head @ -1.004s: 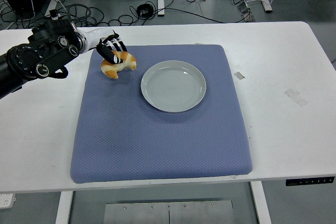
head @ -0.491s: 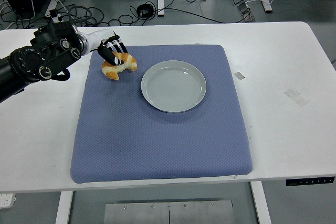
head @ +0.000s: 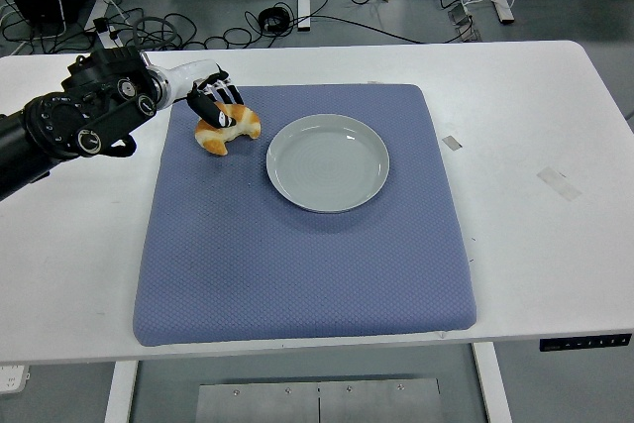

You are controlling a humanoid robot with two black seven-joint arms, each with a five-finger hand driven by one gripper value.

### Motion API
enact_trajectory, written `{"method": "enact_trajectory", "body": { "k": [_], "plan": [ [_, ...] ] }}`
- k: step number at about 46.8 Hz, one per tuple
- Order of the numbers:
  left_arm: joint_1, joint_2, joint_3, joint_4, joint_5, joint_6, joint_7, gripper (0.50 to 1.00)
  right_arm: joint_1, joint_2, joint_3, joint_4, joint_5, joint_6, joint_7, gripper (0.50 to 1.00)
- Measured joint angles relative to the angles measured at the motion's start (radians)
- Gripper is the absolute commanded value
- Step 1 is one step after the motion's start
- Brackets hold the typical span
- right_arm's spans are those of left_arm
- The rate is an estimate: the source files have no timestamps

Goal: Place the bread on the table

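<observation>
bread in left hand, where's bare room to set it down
The left hand holds the bread over the mat's far-left corner. Bare mat lies nearer than the plate; bare table flanks the mat. It is crowded only between bread and plate.

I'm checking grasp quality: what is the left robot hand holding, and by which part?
The left robot hand grips the bread by its middle, fingers curled over it, above the mat beside the plate.
</observation>
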Motion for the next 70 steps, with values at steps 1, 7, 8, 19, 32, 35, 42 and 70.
{"method": "enact_trajectory", "body": {
  "k": [1, 7, 8, 19, 32, 35, 42, 70],
  "plan": [
    [0.000, 0.000, 0.000, 0.000, -0.001, 0.000, 0.001, 0.582, 0.000, 0.000, 0.000, 0.000, 0.000, 0.000, 0.000, 1.000],
    [0.006, 0.000, 0.000, 0.000, -0.002, -0.001, 0.002, 0.622, 0.000, 0.000, 0.000, 0.000, 0.000, 0.000, 0.000, 1.000],
    [0.007, 0.000, 0.000, 0.000, -0.002, -0.001, 0.002, 0.630, 0.000, 0.000, 0.000, 0.000, 0.000, 0.000, 0.000, 1.000],
    [0.007, 0.001, -0.001, 0.000, -0.001, 0.000, 0.003, 0.748, 0.000, 0.000, 0.000, 0.000, 0.000, 0.000, -0.001, 1.000],
    [-0.006, 0.003, -0.047, -0.013, -0.001, -0.001, 0.004, 0.880, 0.000, 0.000, 0.000, 0.000, 0.000, 0.000, 0.000, 1.000],
    [-0.008, 0.009, -0.053, -0.023, -0.001, -0.003, 0.005, 0.920, 0.000, 0.000, 0.000, 0.000, 0.000, 0.000, 0.000, 1.000],
    [-0.025, 0.039, -0.070, -0.078, -0.006, -0.005, 0.012, 0.972, 0.000, 0.000, 0.000, 0.000, 0.000, 0.000, 0.000, 1.000],
    [0.081, 0.042, -0.576, -0.103, -0.136, -0.001, 0.009, 0.977, 0.000, 0.000, 0.000, 0.000, 0.000, 0.000, 0.000, 1.000]
  ]
}}
